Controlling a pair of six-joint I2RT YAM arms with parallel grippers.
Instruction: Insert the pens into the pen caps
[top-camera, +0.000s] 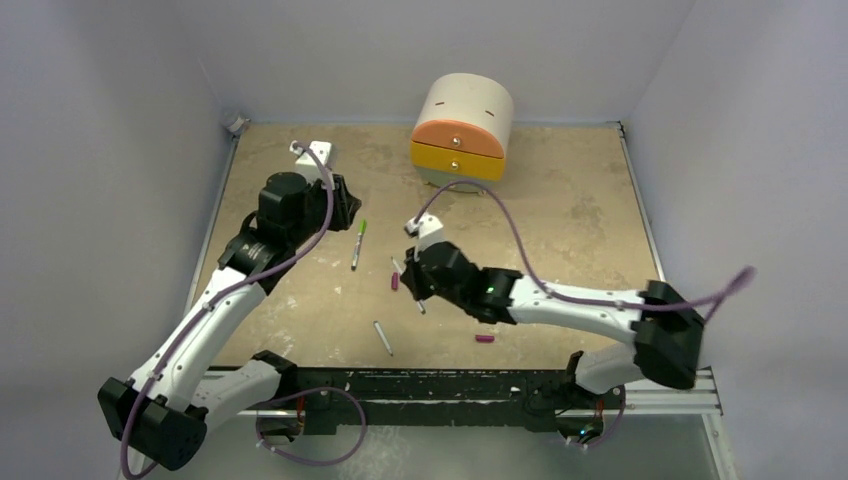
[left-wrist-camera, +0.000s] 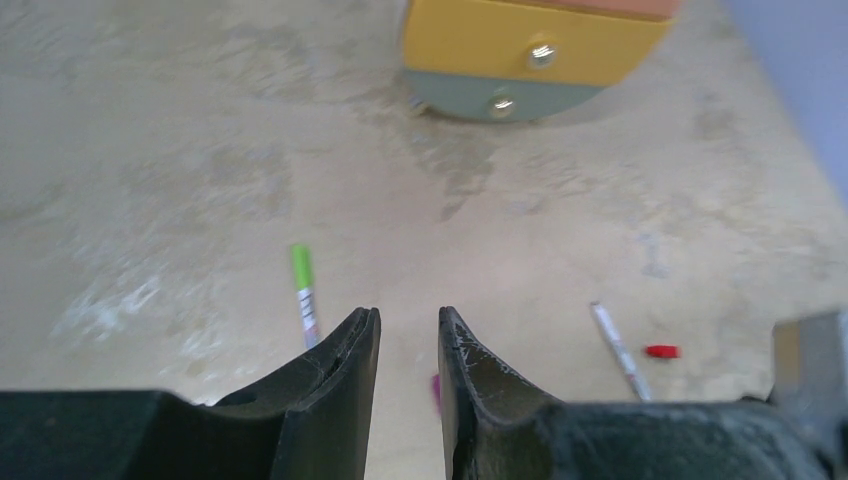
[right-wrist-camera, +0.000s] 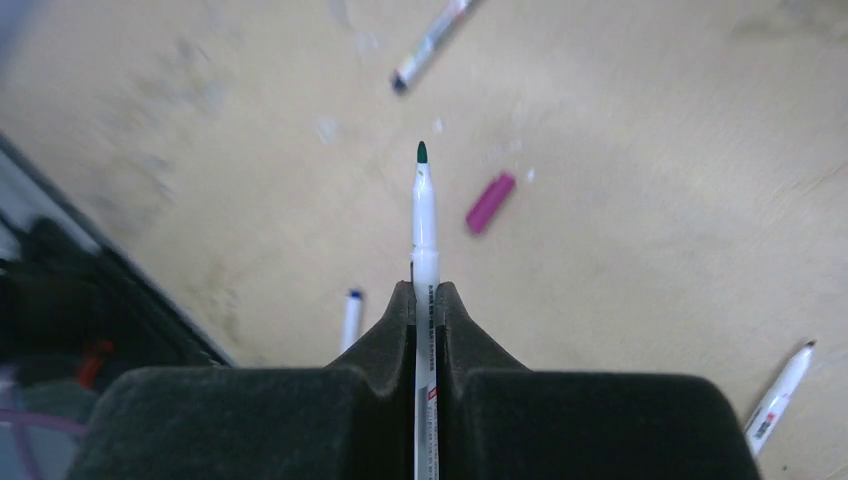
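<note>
Right wrist: slim, green-tipped white pen (right-wrist-camera: 425, 225)

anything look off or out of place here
Nothing spilled or broken. One oddity: the right gripper is shut on a pen whose bare tip looks green, yet the green cap already seems to sit on a second pen lying on the table, so cap and tip may be mismatched.

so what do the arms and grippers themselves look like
The left arm and right arm have white links with black joint housings; a purple cable trails along each. The left gripper and right gripper have matte black fingers tapering to the tips, with pale scuffs on the left one's.
</note>
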